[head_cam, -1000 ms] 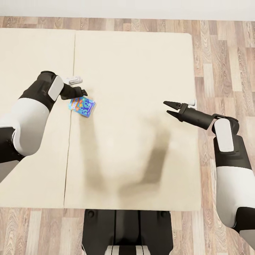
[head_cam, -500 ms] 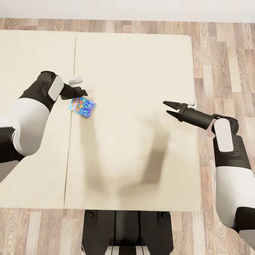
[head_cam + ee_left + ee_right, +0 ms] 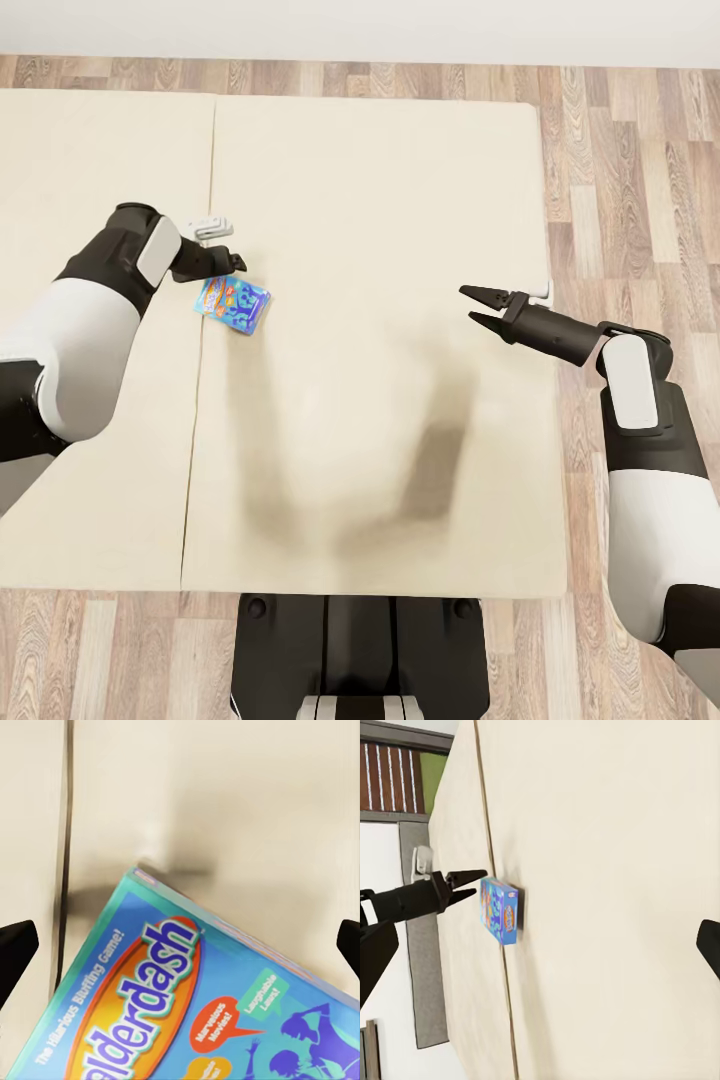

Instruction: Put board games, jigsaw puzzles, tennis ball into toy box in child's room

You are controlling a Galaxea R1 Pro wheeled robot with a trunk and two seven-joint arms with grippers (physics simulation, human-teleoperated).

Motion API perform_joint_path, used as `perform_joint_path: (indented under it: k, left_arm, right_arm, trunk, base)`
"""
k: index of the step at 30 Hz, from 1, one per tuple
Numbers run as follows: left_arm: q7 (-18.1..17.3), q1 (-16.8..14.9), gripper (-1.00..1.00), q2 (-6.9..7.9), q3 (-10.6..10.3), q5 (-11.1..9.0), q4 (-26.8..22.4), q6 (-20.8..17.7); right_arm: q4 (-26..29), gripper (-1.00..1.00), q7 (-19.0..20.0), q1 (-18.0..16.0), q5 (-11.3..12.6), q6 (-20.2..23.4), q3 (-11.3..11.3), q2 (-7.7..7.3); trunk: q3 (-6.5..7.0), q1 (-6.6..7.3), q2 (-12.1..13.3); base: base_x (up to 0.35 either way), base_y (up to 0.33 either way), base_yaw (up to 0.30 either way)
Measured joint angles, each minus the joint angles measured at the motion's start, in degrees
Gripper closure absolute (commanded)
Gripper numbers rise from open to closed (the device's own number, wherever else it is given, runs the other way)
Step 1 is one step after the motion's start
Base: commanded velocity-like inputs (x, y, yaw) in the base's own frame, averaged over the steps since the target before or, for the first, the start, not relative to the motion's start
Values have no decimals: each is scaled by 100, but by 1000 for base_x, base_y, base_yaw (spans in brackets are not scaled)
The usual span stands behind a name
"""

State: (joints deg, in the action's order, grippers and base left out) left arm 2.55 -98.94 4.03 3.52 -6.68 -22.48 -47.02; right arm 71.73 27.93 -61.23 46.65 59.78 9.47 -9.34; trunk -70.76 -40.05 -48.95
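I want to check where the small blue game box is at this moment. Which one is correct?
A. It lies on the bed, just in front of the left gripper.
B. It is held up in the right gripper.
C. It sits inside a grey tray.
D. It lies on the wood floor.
A: the small blue game box rests on the bed, with the left gripper open just beside it, not gripping it.

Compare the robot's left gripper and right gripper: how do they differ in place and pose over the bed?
The left gripper hangs just over the small blue board game beside the mattress seam; the right gripper has nothing under it. The left arm reaches in bent; the right stretches in from the bed's floor-side edge. Both are open and empty.
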Motion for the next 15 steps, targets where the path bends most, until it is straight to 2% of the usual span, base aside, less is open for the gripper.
perform_joint_path:
  k: [8, 15]
  left_arm:
    - [7, 36, -100, -5, -1, 5, 2, 36]
    - [5, 50, -100, -3, -1, 16, 47, 284]
  right_arm:
    - [0, -100, 0, 0, -8, 0, -6, 1]
    - [0, -100, 0, 0, -9, 0, -9, 1]
  trunk:
    - [1, 0, 0]
    - [1, 0, 0]
  base:
    - [0, 0, 0]
    - [0, 0, 0]
